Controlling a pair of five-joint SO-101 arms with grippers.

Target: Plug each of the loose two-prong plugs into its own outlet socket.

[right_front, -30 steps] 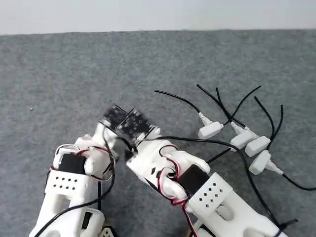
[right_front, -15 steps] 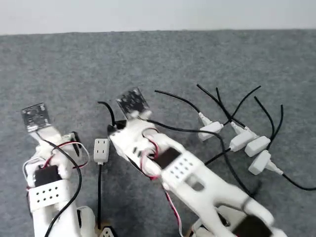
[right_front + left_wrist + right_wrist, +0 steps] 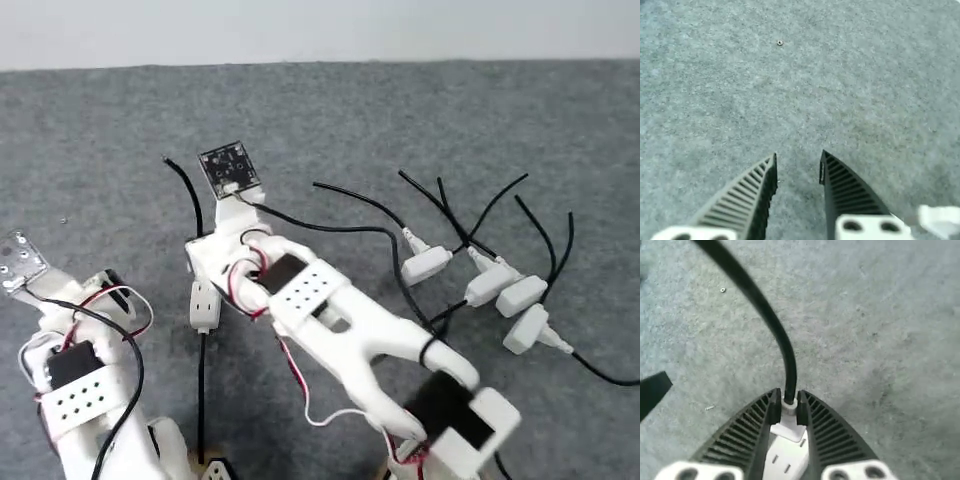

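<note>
The right gripper (image 3: 788,394) is closed tight on a white plug (image 3: 786,432). Its two ribbed fingers (image 3: 747,440) press the plug's narrow neck from both sides. A black cord (image 3: 757,300) leaves the neck past the fingertips and arcs up and away. The wider white body set back between the fingers carries three small slits. Whether that part belongs to the plug or to the outlet under it cannot be told.

In the high view this gripper sits right over the far end of the white outlet (image 3: 203,310) and covers that end. The held cord curls away beyond the outlet to a free tip. The outlet's near end lies bare on the grey carpet (image 3: 330,110), and its own cable (image 3: 200,385) runs from it toward the arms' bases.

The left gripper (image 3: 798,156) is partly open with nothing between its fingers, just carpet below. The left arm (image 3: 75,385) stands to the outlet's left in the high view, apart from it and pointing away from it. A tiny speck (image 3: 780,43) lies on the carpet beyond the fingertips.

Four loose plugs (image 3: 427,263), white and each with a short black cord, lie in a cluster well to the outlet's right. They are on the far side of the right arm (image 3: 340,320), well apart from the outlet.
</note>
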